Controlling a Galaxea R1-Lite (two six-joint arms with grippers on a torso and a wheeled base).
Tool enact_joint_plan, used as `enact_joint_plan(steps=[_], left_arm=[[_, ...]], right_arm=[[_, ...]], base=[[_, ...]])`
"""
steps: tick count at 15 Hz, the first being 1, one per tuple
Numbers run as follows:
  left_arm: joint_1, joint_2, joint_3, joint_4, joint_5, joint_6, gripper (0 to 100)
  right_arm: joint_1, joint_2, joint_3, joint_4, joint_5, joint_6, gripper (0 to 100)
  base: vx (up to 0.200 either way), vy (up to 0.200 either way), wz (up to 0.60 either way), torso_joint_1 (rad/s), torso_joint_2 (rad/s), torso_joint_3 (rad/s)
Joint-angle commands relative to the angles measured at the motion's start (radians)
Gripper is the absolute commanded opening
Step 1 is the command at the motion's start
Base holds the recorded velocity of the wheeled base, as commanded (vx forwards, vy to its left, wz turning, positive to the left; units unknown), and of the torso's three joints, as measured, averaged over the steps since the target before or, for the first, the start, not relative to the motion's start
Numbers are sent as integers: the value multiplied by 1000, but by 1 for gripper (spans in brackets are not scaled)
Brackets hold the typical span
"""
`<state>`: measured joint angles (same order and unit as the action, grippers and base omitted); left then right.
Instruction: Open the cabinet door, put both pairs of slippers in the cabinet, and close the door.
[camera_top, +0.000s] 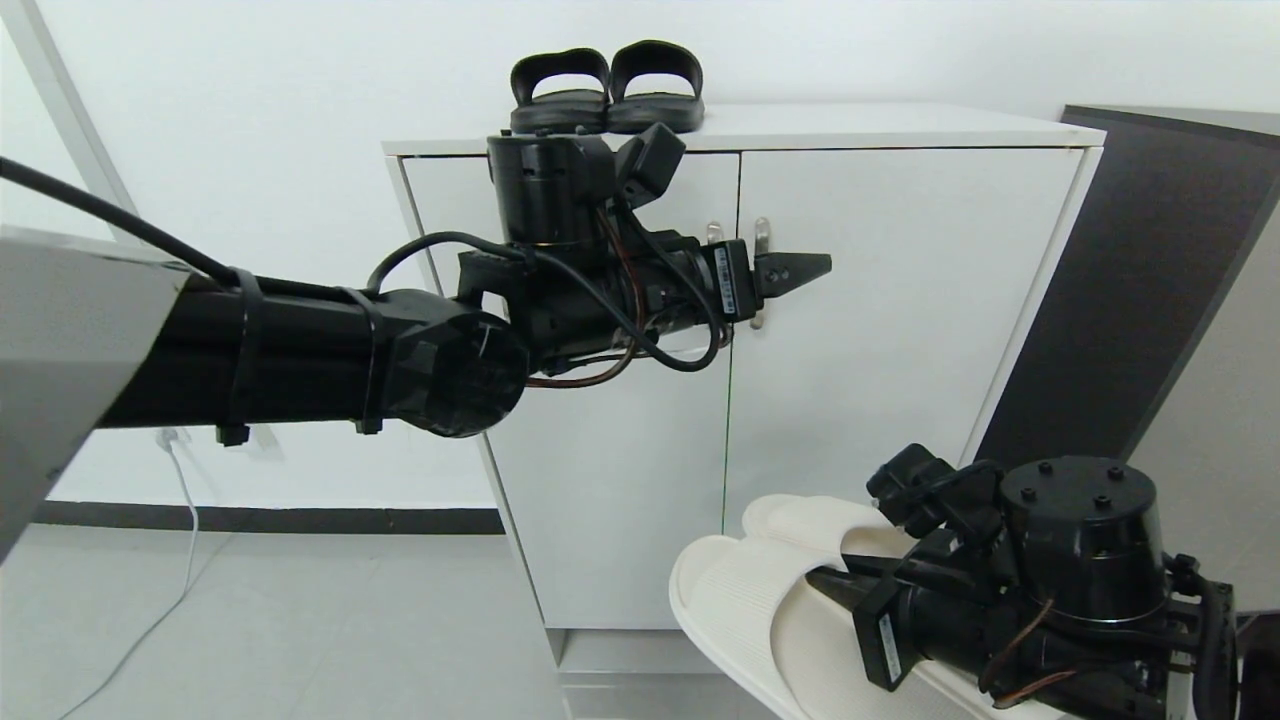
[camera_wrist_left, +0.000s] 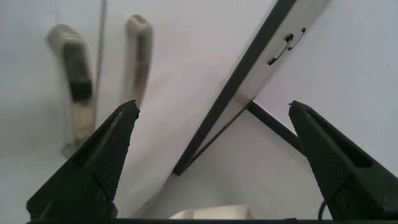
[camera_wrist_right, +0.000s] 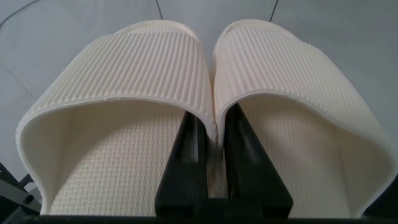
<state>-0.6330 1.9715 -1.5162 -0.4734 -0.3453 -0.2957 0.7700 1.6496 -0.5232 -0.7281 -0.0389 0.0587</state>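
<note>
Head view: the white cabinet (camera_top: 900, 125) is seen with both doors (camera_top: 900, 380) shut, so door opening is judged to be the step in hand. For a clean pull, one of the handles (camera_top: 762, 240) should be brought between the spread fingers (camera_wrist_left: 106, 155) of the left gripper (camera_top: 815, 268), gripped fully round its bar, and drawn along the door's swing arc rather than straight out, or the grip may slip. The white slippers (camera_top: 760, 600) are held low by the right gripper (camera_top: 835, 582), which is clamped on the two inner strap walls pressed together; they are best held out of the door's path. The black slippers (camera_top: 605, 90) sit on the cabinet top, above and behind the left gripper, well apart from it. In the left wrist view the two handles lie just beyond one finger, off-centre, and contact is not seen. The left gripper is spread wide, nothing held.
</note>
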Motion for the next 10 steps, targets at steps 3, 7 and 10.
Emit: enact_joint_plan(steps=[3,7,10], left_arm=[[15,50,-55,4,2,-2,100],[10,101,-133,53,2,-2,100],[10,139,-191,70,28,-8,100]], right_arm=[[-5,4,0,-1,1,0,0],[-6,9,2,-1,1,0,0],[-6,12,5,-1,1,0,0]], base=[[0,0,0,0,0,0],[0,0,0,0,0,0],[0,0,0,0,0,0]])
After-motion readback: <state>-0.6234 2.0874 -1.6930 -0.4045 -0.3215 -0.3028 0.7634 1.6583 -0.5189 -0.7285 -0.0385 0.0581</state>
